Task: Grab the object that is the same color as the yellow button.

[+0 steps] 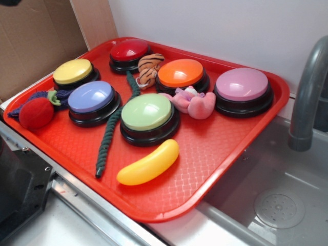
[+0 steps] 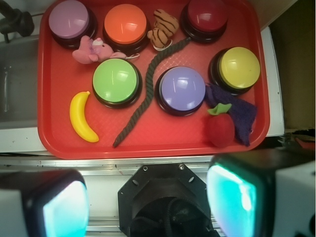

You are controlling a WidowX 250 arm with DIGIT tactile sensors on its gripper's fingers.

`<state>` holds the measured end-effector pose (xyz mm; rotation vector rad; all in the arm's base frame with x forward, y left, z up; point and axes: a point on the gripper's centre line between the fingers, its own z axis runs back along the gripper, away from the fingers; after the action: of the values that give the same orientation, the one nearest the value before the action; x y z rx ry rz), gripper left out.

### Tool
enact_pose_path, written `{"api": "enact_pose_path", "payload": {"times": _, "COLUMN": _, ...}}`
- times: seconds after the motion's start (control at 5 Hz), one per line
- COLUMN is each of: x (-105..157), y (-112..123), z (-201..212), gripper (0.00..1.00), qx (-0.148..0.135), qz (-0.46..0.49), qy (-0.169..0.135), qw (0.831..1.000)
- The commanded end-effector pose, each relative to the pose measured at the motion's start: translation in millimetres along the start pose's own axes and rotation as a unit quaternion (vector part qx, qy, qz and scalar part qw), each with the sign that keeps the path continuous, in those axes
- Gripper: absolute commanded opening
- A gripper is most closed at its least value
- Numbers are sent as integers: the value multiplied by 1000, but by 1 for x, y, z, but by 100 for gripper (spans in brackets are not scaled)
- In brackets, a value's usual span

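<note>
The object, a glossy yellow banana toy [image 1: 148, 163], lies near the front edge of the red tray [image 1: 215, 154], just in front of the green button. From the wrist view the banana [image 2: 82, 116] is at the tray's lower left. The yellow button [image 1: 73, 72] sits midway along the tray's left edge and appears in the wrist view as the yellow button [image 2: 239, 67] at right. My gripper [image 2: 148, 202] hovers high above, outside the tray's near edge. It is open with nothing between its cyan-padded fingers [image 2: 66, 207], which stand far apart. It is well away from the banana.
The tray also holds green [image 1: 147, 112], lilac-blue [image 1: 91, 97], orange [image 1: 180, 73], red [image 1: 128, 50] and pink [image 1: 242, 84] buttons, a dark green rope [image 1: 110, 134], a tiger plush [image 1: 149, 67], a pink plush [image 1: 195, 102] and a red fruit toy [image 1: 36, 113] on purple cloth. A sink [image 1: 277, 205] and faucet [image 1: 307, 92] stand to the right.
</note>
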<state>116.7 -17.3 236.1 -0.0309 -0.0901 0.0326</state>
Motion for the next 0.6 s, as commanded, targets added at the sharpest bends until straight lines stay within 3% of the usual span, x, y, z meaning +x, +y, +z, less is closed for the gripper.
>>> {"api": "enact_pose_path", "payload": {"times": 0.0, "x": 0, "y": 0, "z": 0, "gripper": 100, "qx": 0, "qz": 0, "qy": 0, "qw": 1000}}
{"api": "enact_pose_path", "payload": {"times": 0.4, "x": 22, "y": -54, "z": -53, "gripper": 100, "qx": -44, "qz": -35, "qy": -36, "qw": 998}}
